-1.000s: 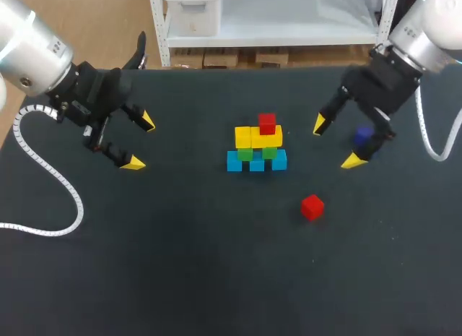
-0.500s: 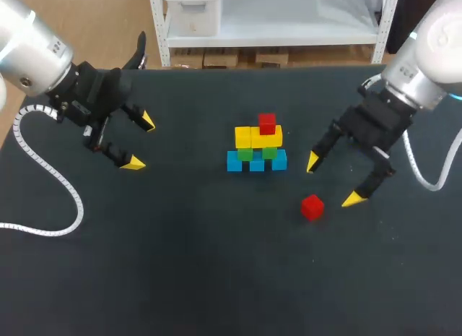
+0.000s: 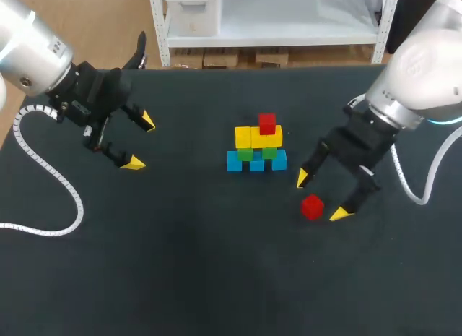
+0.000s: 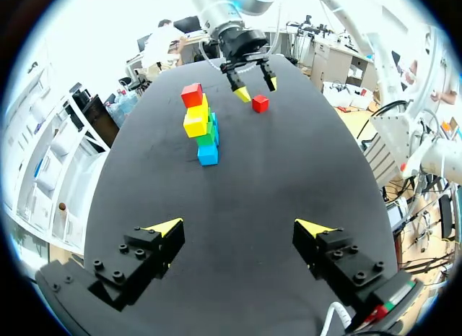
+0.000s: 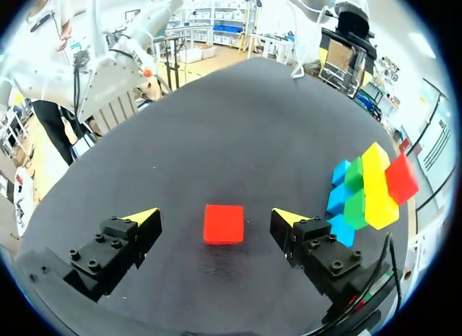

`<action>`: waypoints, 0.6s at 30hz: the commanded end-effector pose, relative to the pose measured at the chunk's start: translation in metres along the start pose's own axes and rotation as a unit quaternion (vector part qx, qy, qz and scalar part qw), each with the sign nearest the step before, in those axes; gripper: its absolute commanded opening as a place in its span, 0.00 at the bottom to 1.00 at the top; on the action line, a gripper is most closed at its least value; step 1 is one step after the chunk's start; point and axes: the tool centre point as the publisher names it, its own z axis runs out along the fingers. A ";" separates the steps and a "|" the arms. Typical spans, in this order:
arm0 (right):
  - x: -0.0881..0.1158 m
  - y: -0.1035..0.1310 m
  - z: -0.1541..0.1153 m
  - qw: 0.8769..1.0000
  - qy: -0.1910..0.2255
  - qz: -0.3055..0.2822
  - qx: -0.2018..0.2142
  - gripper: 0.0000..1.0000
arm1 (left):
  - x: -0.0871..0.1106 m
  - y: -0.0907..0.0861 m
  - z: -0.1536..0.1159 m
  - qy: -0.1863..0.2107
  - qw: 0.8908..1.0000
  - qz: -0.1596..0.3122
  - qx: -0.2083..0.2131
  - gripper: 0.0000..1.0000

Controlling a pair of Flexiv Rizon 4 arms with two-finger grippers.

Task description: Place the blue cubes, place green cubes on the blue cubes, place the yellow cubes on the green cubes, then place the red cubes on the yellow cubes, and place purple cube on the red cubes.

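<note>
The right gripper [image 3: 320, 197] has been lowered toward the loose small red cube [image 3: 312, 207], which is now framed by its spread fingers (neither touching) on the dark table [image 3: 180, 264]. The stepped blue-green-yellow-red cube stack [image 3: 257, 144] is found nearby. The left gripper [image 3: 140, 141] is held open, well apart.

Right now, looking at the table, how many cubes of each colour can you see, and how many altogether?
Blue cubes: 3
Green cubes: 2
Yellow cubes: 3
Red cubes: 2
Total: 10
</note>
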 end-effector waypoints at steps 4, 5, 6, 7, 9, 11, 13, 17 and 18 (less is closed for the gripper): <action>0.002 -0.005 0.010 1.000 0.003 0.004 0.003 0.43 | 0.001 0.001 0.000 -0.001 1.000 0.002 0.001 1.00; 0.002 -0.005 0.011 1.000 0.003 0.004 0.003 0.41 | 0.001 0.001 0.000 -0.001 1.000 0.002 0.001 1.00; 0.002 -0.005 0.012 1.000 0.002 0.005 0.002 0.39 | 0.001 0.001 0.000 -0.001 1.000 0.002 0.001 1.00; 0.003 -0.005 0.013 1.000 0.002 0.005 0.002 0.34 | 0.001 0.001 0.000 -0.001 1.000 0.002 0.001 1.00; 0.003 -0.004 0.015 1.000 0.001 0.005 0.001 0.23 | 0.001 0.001 0.000 -0.001 1.000 0.002 0.001 1.00; 0.004 -0.003 0.016 1.000 0.001 0.006 0.000 0.00 | 0.001 0.001 0.000 -0.001 1.000 0.002 0.001 1.00; 0.004 -0.003 0.016 1.000 0.002 0.006 -0.001 0.00 | 0.001 0.001 0.000 -0.001 1.000 0.002 0.001 1.00; -0.005 -0.007 0.010 1.000 0.015 0.008 0.011 0.00 | 0.001 0.001 0.000 -0.001 1.000 0.002 0.001 1.00; -0.008 -0.009 0.009 1.000 0.018 0.009 0.016 0.00 | 0.001 0.001 0.000 -0.001 1.000 0.002 0.001 1.00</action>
